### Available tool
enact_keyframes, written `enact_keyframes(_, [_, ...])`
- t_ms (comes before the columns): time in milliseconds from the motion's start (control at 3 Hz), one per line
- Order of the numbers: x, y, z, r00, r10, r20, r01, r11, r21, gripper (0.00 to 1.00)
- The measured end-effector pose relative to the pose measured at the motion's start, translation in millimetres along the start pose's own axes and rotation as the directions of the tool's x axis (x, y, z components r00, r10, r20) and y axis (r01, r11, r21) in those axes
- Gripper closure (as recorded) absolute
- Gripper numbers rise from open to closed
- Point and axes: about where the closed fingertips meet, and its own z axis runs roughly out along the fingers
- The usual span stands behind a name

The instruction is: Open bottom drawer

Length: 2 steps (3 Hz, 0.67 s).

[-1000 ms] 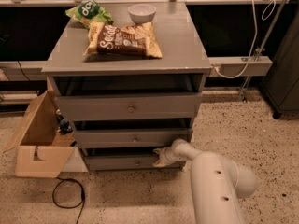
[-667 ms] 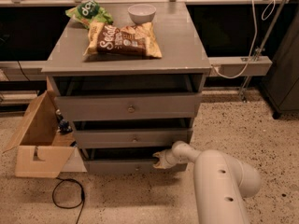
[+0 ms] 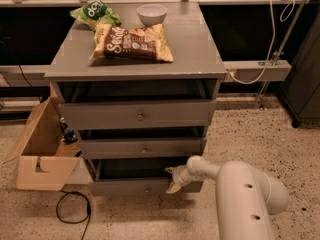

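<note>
Bottom drawer [image 3: 120,187]: stiff wood, likely light and sliding; take by knob [image 3: 146,188] or top edge; gripper [image 3: 171,180] at its 3 o'clock, jaws spread.

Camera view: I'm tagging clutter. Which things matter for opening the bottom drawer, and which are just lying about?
For the job:
bottom drawer, partly out
gripper, at its right end

Lying about:
brown chip bag
green bag
bowl
cardboard box
</note>
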Motion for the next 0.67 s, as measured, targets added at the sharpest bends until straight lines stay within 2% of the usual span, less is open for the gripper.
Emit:
enact_keyframes(333, [0.0, 0.0, 0.0, 1.000, 0.000, 0.000, 0.000, 1.0000, 0.000, 0.00])
enact_keyframes(667, [2.3, 1.4, 2.7, 1.000, 0.009, 0.024, -0.008, 0.9994, -0.032, 0.00])
